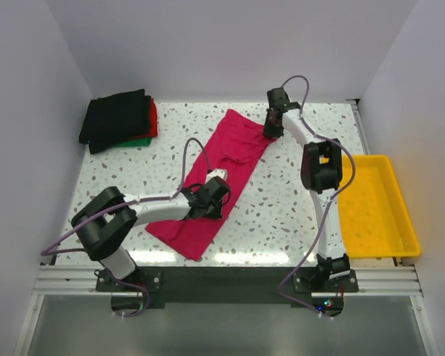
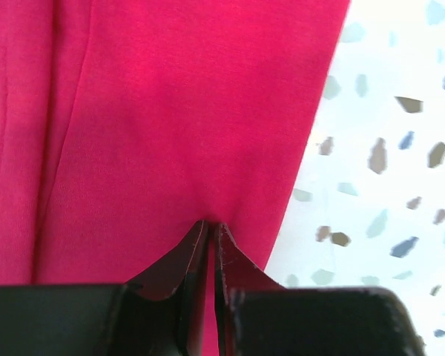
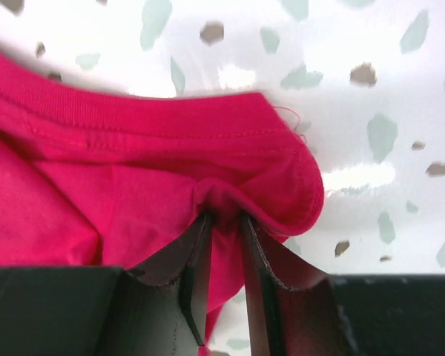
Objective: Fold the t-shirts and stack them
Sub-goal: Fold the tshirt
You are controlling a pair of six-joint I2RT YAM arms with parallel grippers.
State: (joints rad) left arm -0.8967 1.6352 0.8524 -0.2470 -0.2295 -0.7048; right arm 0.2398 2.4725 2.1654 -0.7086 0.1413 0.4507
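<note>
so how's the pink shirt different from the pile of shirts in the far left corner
The pink t-shirt lies alone as a long diagonal strip mid-table; the pile is compact, black over red and green. Only the right gripper pinches the pink t-shirt; nothing touches the pile. Both are cloth on the speckled table.

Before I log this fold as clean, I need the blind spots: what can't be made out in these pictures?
Top view: the black shirt covers those under it. Only edges of a red shirt and a green shirt show, so the count is unclear.
Top view: the left tool hides the pink t-shirt under it.
Right wrist view: the right tool hides how many layers it pinches, and the frame edges cut the shirt off.
</note>
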